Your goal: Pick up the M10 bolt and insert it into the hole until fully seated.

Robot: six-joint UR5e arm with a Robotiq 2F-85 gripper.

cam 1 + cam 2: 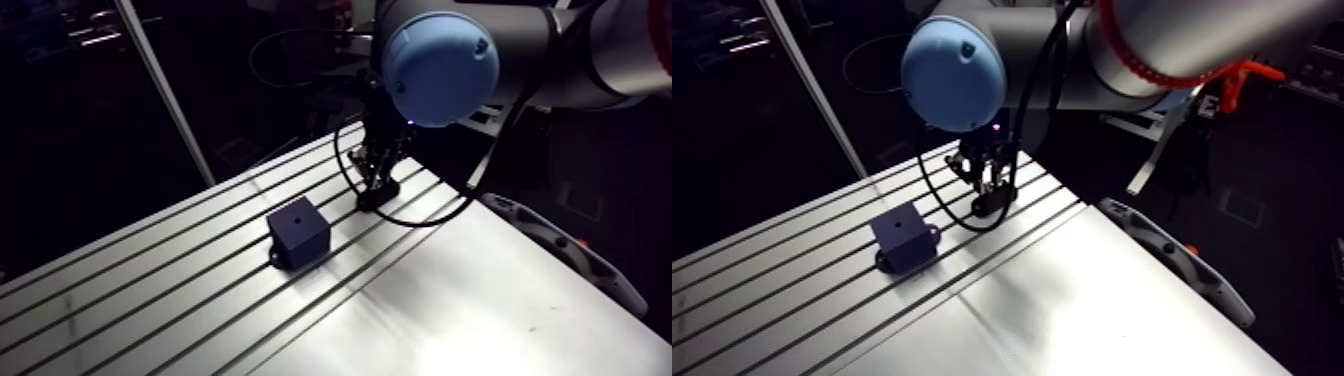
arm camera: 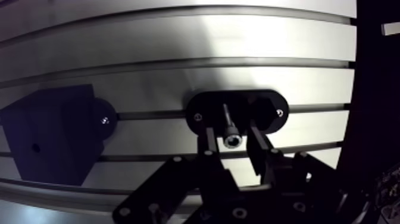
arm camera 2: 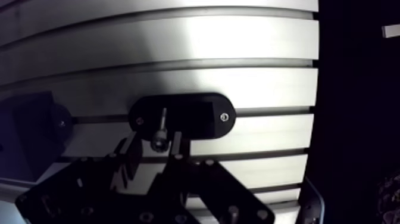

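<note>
While the bolt [image 2: 230,140] stands upright in its holder [image 2: 269,111], socket head toward the wrist camera and shank down in the black oval plate, the pick-up is not yet done. The hand [image 2: 231,127] hangs right over it with its two fingers [image 2: 208,140] spread, one on each side of the head. A sliver of gap shows on both sides in the wrist view, so I judge the hand released and not gripping, though the margin is slim. The holder lies across a slot, with a screw at each end. Off to one side, well apart from the hand, sits the dark block [image 1: 298,238] with the hole [image 1: 298,216] in its top face, and nothing stands in that hole. Both rest on the tabletop [image 1: 480,300], the block nearer the middle and the holder toward the far edge in the arm view.

Only the approach looks finished: the hand is lined up and low around the bolt. By my reading, everything else is left to do:
- Close on the head.
- Draw the bolt straight up out of the holder.
- Carry it across to the block and set the shank over the hole.
- Press down until the head sits on the top face.
</note>
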